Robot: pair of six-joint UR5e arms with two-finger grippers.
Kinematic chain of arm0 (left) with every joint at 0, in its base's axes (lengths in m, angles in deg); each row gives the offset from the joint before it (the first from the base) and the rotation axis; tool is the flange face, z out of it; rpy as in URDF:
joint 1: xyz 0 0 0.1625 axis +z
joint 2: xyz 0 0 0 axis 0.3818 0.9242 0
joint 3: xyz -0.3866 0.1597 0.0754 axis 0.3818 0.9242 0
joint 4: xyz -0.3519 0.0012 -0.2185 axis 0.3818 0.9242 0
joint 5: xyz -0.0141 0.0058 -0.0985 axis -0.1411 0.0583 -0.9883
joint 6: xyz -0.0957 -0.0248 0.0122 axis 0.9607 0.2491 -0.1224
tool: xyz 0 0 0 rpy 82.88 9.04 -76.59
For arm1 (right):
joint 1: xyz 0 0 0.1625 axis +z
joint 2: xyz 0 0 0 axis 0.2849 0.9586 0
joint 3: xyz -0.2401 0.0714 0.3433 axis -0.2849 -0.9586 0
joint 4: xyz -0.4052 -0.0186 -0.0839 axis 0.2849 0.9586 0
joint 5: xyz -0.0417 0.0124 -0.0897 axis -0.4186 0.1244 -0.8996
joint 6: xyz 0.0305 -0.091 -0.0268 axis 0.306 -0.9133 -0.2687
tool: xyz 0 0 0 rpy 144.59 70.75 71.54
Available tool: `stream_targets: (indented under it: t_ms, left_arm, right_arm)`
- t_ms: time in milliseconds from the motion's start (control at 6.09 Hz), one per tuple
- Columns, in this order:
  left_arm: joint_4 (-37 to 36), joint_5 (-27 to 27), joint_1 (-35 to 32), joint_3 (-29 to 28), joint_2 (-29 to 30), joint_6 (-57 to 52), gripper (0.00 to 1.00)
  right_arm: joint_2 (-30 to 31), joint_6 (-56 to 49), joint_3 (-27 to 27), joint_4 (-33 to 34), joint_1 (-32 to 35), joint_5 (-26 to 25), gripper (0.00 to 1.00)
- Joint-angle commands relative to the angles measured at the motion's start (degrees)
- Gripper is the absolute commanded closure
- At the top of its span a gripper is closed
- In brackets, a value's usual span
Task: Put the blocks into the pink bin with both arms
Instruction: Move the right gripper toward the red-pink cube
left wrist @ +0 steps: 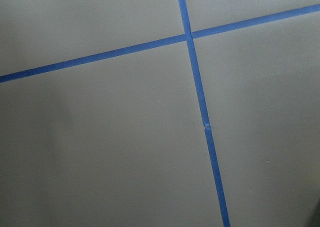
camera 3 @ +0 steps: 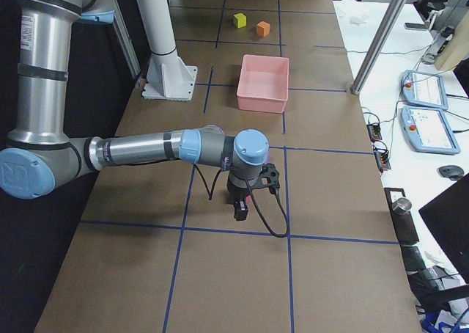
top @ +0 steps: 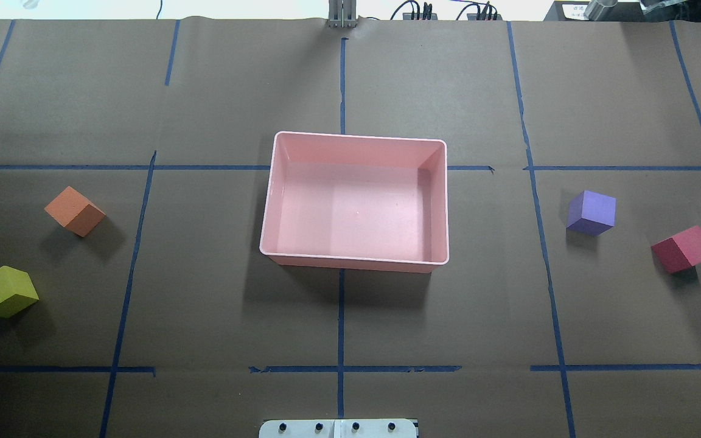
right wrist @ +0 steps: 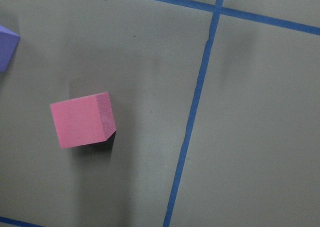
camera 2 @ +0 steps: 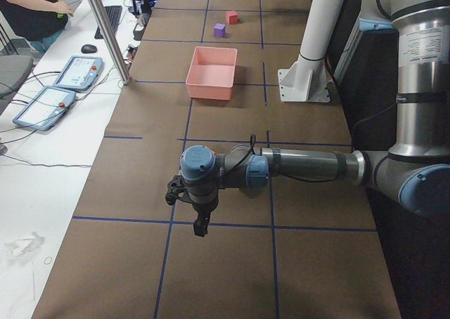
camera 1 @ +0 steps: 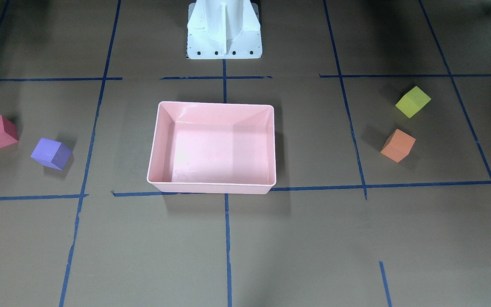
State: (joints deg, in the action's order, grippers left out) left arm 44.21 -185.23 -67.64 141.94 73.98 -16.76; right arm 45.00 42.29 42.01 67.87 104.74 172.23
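The pink bin [top: 350, 263] sits in the middle of the table [top: 216, 316]. It is one shiny plastic tub, shaped like a box with round corners, slanted walls and a thin rim.

There are four small blocks, all the same size, all cubes with dull faces that look soft like foam. All four sit on the table outside the bin. The orange block [top: 74, 210] and the yellow-green block [top: 3, 292] are near each other on the robot's left side. The purple block [top: 592, 212] and the red block [top: 683, 248] are near each other on its right side. No block touches another.

The table is covered in flat brown paper with lines of blue tape [top: 341, 316] making big squares. One white base [camera 1: 224, 30] made of metal stands behind the bin.

There are two arms. The left arm [camera 2: 309, 166] reaches out, with the left gripper [camera 2: 200, 228] pointing down well above the paper. The right arm [camera 3: 146, 148] does the same, with the right gripper [camera 3: 239, 214] pointing down. Both grippers show only from the side, so I cannot tell if their fingers are apart or closed.
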Motion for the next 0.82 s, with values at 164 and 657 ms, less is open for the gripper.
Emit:
stream_targets:
  t_ms: [164, 657]
  left_arm:
    - [0.0, 0.1, 0.0, 3.0, -2.5, -0.4, 0.0]
    - [0.2, -0.3, 0.1, 3.1, -2.7, -0.4, 0.0]
  right_arm:
    - [-0.3, 2.3, 0.1, -7.8, -4.9, 0.3, 0.0]
    - [0.9, 22.6, -3.9, -30.7, -14.3, 0.1, 0.0]
